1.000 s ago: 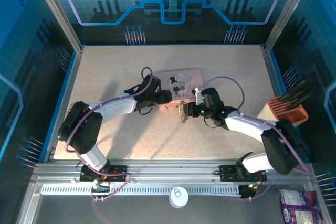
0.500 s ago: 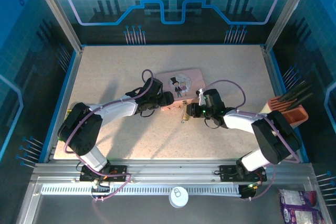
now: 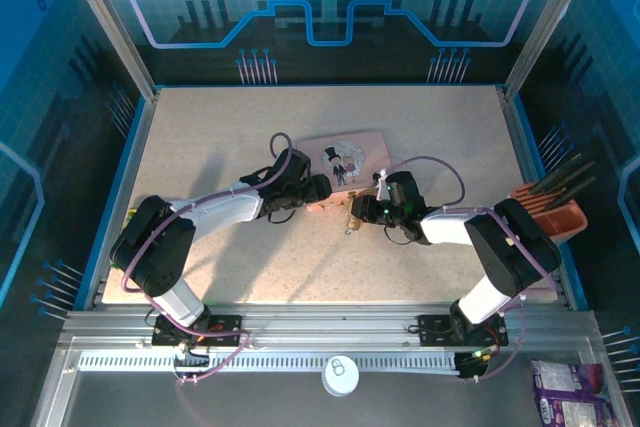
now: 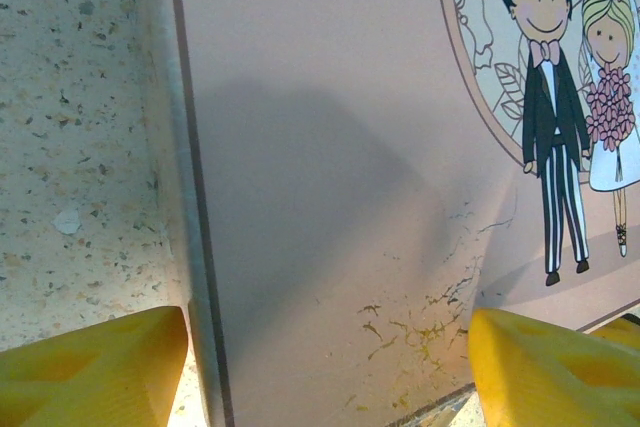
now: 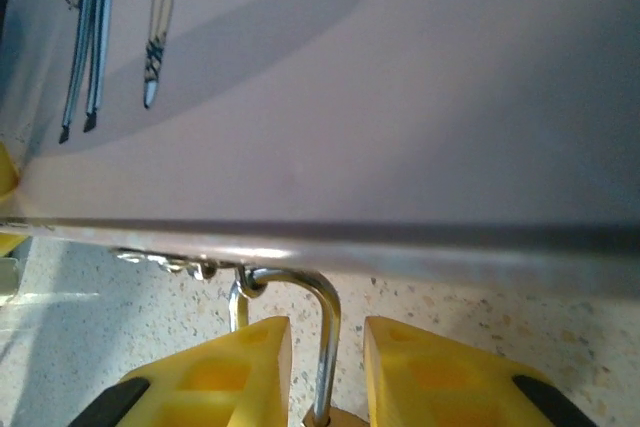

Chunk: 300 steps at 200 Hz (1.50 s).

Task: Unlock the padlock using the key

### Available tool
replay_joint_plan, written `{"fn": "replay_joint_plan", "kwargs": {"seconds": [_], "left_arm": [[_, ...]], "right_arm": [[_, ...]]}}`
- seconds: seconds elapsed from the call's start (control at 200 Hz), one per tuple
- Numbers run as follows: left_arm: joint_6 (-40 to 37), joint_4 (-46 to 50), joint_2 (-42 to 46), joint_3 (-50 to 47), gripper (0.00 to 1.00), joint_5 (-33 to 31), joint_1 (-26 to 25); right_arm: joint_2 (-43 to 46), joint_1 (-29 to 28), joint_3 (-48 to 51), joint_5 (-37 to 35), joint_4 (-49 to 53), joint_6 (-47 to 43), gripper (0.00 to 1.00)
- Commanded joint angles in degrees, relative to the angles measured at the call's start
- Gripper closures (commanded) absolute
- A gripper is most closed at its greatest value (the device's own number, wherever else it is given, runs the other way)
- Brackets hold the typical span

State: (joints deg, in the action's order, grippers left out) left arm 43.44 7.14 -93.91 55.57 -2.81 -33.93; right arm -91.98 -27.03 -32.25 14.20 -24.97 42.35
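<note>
The padlock (image 3: 351, 218) lies on the table (image 3: 220, 127) at the lower edge of the pink tin (image 3: 370, 147), just right of the picture's centre. Its long axis runs roughly up and down the frame, with the shackle toward the tin. From the right wrist the silver shackle (image 5: 322, 337) stands upright, hooked into a small loop (image 5: 245, 282) on the tin's rim — the brass body is cut off at the bottom edge. The right gripper (image 3: 366, 209) sets its yellow fingers (image 5: 230, 372) close on either side of the shackle, not touching it; whether they clench the body below cannot be told. The left gripper (image 3: 318, 187) clasps the tin's left end, jaws wide.
</note>
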Motion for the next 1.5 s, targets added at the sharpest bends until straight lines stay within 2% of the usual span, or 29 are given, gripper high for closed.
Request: {"fn": "replay_joint_plan", "kwargs": {"seconds": [0.0, 0.776, 1.116, 1.356, 1.496], "left_arm": [[0.39, 1.83, 0.26, -1.68, 0.26, -0.62, -0.62], [3.44, 1.07, 0.83, -3.54, 0.26, -2.31, -1.79], [4.7, 0.82, 1.35, -4.67, 0.27, -3.6, -2.15], [5.76, 0.61, 1.79, -5.45, 0.27, -4.51, -2.45], [6.42, 0.44, 1.88, -5.99, 0.27, -4.53, -2.54]], "right_arm": [[-1.39, 0.67, 1.26, 1.06, -3.42, 2.12, 0.74], [-5.84, -2.5, 1.84, -4.2, -7.52, 8.16, 0.85], [-5.05, -3.56, 6.03, -9.57, -14.54, 13.96, 1.0], [-3.91, -3.65, 8.45, -11.9, -19.09, 16.73, 1.0], [-4.31, -3.52, 8.87, -10.08, -23.02, 18.59, 1.0]]}}
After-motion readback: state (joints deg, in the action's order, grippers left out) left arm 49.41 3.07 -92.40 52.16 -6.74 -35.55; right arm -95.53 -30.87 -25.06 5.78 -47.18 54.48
